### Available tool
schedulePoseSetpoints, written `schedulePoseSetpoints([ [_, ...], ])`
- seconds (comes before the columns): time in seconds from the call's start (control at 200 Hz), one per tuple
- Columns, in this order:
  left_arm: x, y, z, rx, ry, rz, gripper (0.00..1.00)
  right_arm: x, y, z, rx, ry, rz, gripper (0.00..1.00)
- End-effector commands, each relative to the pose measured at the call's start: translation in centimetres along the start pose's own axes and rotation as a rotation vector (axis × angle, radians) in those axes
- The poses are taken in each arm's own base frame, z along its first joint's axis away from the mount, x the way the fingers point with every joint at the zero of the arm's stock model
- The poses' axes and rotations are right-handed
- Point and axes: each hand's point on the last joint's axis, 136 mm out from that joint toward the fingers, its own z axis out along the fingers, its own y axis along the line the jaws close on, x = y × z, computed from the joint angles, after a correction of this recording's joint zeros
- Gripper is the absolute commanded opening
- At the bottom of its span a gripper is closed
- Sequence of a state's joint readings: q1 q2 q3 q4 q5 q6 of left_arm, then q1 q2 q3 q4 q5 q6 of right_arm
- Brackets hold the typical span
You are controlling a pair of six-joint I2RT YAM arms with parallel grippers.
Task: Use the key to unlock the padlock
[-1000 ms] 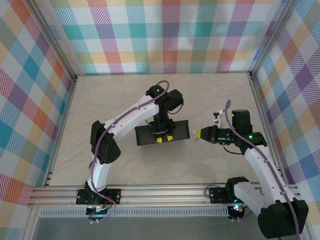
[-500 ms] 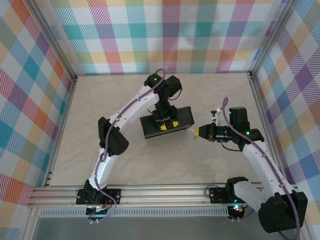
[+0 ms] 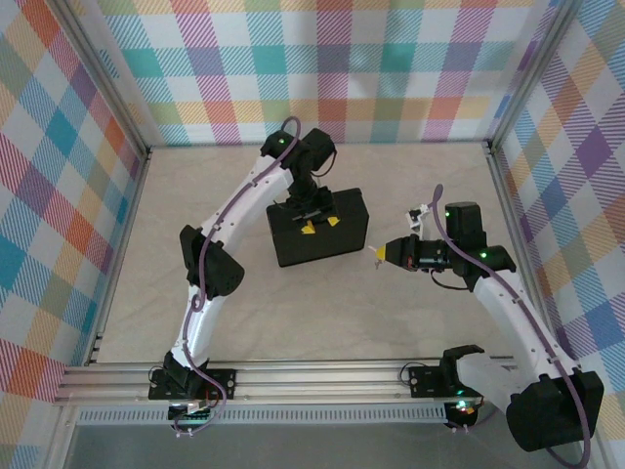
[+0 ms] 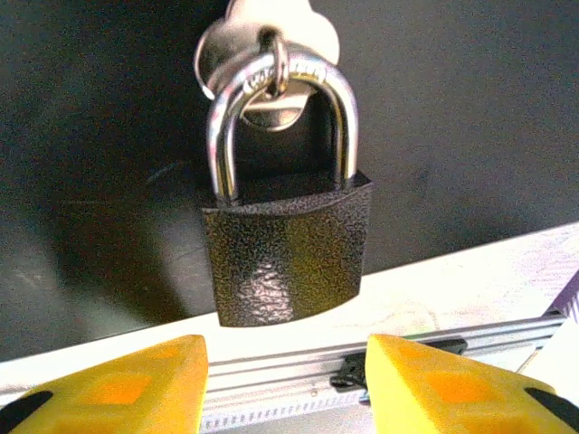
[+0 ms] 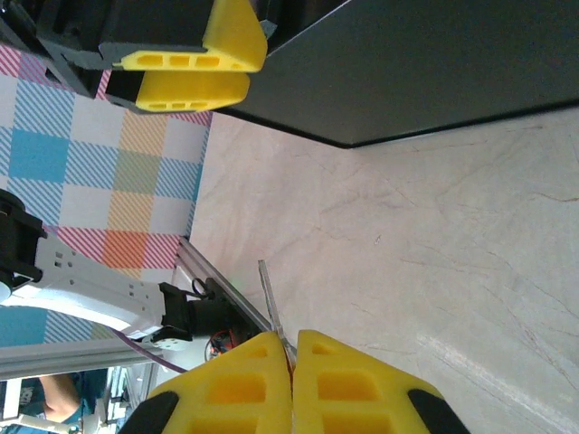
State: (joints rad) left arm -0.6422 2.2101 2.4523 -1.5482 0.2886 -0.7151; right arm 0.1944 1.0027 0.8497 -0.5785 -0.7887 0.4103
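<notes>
A black padlock (image 4: pixel 285 249) hangs by its silver shackle (image 4: pixel 226 127) from a metal hasp (image 4: pixel 267 36) on the black box (image 3: pixel 319 242). My left gripper (image 4: pixel 285 384) is open just below the padlock body, with one yellow fingertip on each side and nothing between them. From above, the left gripper (image 3: pixel 319 225) sits over the box. My right gripper (image 5: pixel 292 348) is shut on a thin silver key (image 5: pixel 270 298), whose blade sticks out past the fingertips. From above, the right gripper (image 3: pixel 386 254) hovers just right of the box, with the key pointing left toward it.
The box (image 5: pixel 434 63) lies on the pale tabletop (image 3: pixel 195 283) in the middle of the cell. Checked walls close in the left, back and right. An aluminium rail (image 3: pixel 312 376) runs along the near edge by the arm bases. The left gripper's yellow fingers (image 5: pixel 194 77) hang over the middle of the box.
The left arm has swung toward the back wall, and the black box now lies farther back and shows a larger face. The right gripper has edged slightly back, still holding the key.
</notes>
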Motion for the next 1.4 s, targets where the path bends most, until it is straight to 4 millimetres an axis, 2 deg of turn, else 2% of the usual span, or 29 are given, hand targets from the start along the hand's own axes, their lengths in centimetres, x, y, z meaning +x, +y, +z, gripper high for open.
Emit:
schedulePoseSetpoints([
  [0.0,-0.6,-0.5,-4.6,0.052,-0.155,0.121,0.50,-0.2,0.9,-0.4,0.009,0.006,-0.005,0.08],
  [0.19,-3.0,-0.3,-8.4,0.060,-0.387,0.241,0.52,-0.5,1.7,-0.9,0.019,0.004,-0.014,0.08],
  [0.345,-7.0,1.6,-11.5,-0.071,-0.620,0.324,0.55,-0.9,2.3,-0.7,0.034,0.002,-0.020,0.08],
  [0.405,-8.5,2.2,-11.5,-0.108,-0.676,0.375,0.56,-1.0,2.6,-0.6,0.041,-0.003,-0.026,0.08],
  [0.43,-9.0,2.5,-10.8,-0.109,-0.678,0.400,0.57,-1.0,2.7,-0.7,0.046,-0.006,-0.028,0.08],
  [0.58,-11.5,4.6,-8.5,0.018,-0.647,0.460,0.59,-0.6,2.6,-0.5,0.066,-0.016,-0.020,0.08],
  [0.67,-12.0,5.7,-7.0,0.099,-0.620,0.489,0.59,-0.1,2.3,-0.3,0.068,-0.013,-0.005,0.08],
  [0.76,-11.7,6.1,-6.0,0.209,-0.586,0.502,0.59,0.3,1.8,0.0,0.080,-0.007,0.010,0.08],
  [0.93,-10.2,6.0,-6.1,0.400,-0.547,0.480,0.59,0.5,1.5,0.6,0.100,0.004,0.015,0.08],
  [1.135,-5.6,4.7,-5.8,0.585,-0.440,0.463,0.58,0.1,0.8,1.7,0.125,0.022,0.014,0.08],
  [1.395,0.0,4.6,-5.7,0.598,-0.376,0.483,0.58,-1.1,0.7,2.3,0.145,0.027,-0.009,0.08],
])
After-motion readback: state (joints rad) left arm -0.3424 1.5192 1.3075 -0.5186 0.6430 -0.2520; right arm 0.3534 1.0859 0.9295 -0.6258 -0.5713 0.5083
